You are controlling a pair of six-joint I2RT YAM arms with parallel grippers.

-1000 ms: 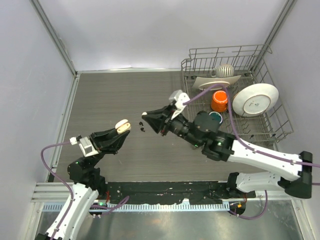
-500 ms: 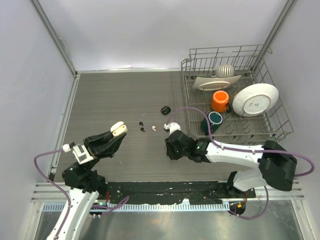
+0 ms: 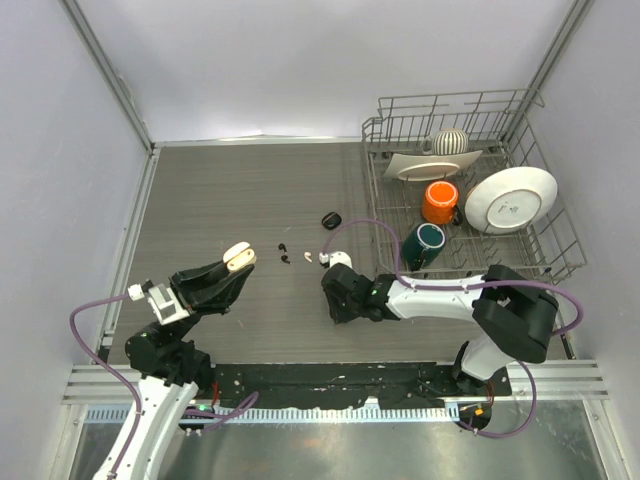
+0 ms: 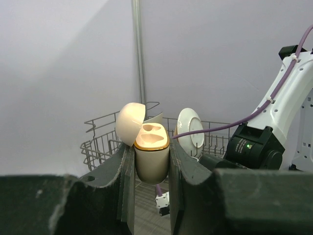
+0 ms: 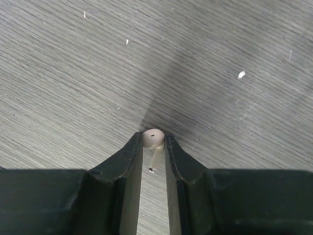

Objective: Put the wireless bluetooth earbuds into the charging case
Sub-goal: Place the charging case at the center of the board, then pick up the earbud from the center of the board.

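Note:
My left gripper (image 3: 232, 268) is shut on an open cream-white charging case (image 3: 238, 257) and holds it upright above the table; in the left wrist view the case (image 4: 151, 159) sits between the fingers with its lid (image 4: 129, 123) flipped back. My right gripper (image 5: 153, 140) points down at the table and is shut on a white earbud (image 5: 152, 138), stem towards the camera; in the top view the wrist (image 3: 340, 297) hides it. A white earbud (image 3: 308, 256) and two black earbuds (image 3: 288, 259) lie on the table between the arms. A black case (image 3: 331, 219) lies beyond them.
A wire dish rack (image 3: 540, 250) stands at the back right with plates (image 3: 508, 198), an orange cup (image 3: 438, 201), a teal mug (image 3: 428, 240) and a striped cup (image 3: 448, 141). Grey walls enclose the table on three sides.
My right arm has dropped from a raised pose down to the table near the earbuds, and its jaws now grip a white earbud. My left gripper has barely moved and still holds the case.

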